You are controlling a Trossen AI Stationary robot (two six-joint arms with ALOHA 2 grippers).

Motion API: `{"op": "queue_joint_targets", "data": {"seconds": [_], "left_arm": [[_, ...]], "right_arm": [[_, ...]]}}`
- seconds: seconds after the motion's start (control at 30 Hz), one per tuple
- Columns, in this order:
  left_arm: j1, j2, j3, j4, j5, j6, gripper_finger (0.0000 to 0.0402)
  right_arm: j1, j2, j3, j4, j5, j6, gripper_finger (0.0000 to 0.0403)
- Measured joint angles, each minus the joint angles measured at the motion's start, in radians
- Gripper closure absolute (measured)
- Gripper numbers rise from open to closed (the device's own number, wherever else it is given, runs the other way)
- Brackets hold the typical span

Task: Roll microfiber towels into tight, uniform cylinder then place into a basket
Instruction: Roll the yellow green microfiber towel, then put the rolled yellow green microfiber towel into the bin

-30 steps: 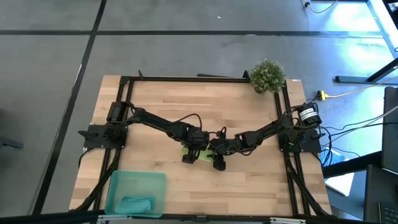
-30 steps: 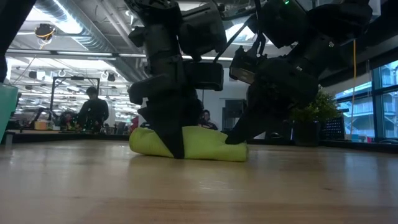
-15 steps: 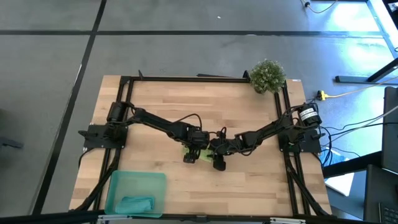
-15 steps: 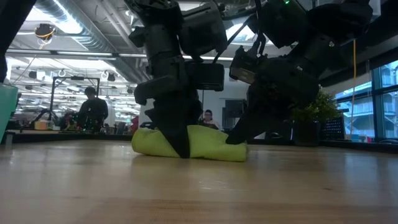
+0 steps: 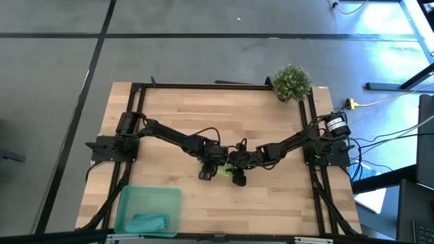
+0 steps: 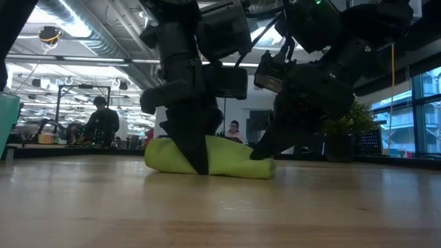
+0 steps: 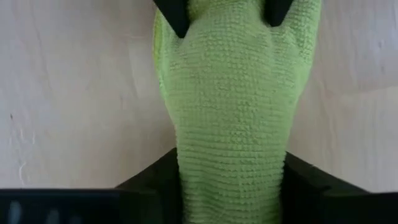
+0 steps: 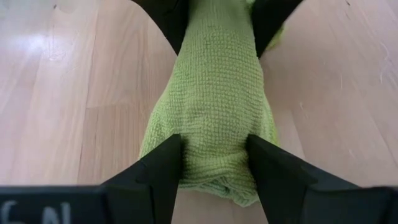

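Left tool closed tighter on lime towel; plant far.

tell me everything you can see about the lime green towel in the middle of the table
The lime yellow-green microfiber towel is a soft, finely ribbed cloth bunched into a thick, slightly lumpy roll lying flat on the middle of the light wooden table. The left gripper straddles one end, its fingers pressed into the sides; the right gripper straddles the other end, fingers against the cloth. A loose fold shows at the right gripper's end.
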Motion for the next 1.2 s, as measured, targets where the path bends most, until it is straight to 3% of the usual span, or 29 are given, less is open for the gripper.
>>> {"op": "queue_joint_targets", "data": {"seconds": [0.43,0.63,0.8,1.1,1.2], "left_arm": [[-0.029,0.0,-0.002,-0.008,0.005,0.0,0.0371],[-0.031,-0.019,-0.005,-0.021,0.013,0.001,0.0372],[-0.036,-0.054,-0.011,-0.079,0.024,-0.005,0.0367],[-0.071,-0.113,-0.005,-0.152,-0.023,-0.007,0.0373],[-0.086,-0.145,-0.001,-0.171,-0.049,-0.025,0.0371]], "right_arm": [[0.0,0.0,0.0,0.003,0.0,0.0,0.0218],[0.0,0.0,0.0,0.007,-0.001,0.021,0.0218],[-0.005,-0.01,-0.002,-0.016,-0.009,-0.054,0.0218],[0.046,-0.174,0.001,-0.017,-0.007,-0.128,0.0218],[0.072,-0.22,0.003,-0.017,0.037,-0.138,0.0218]]}}
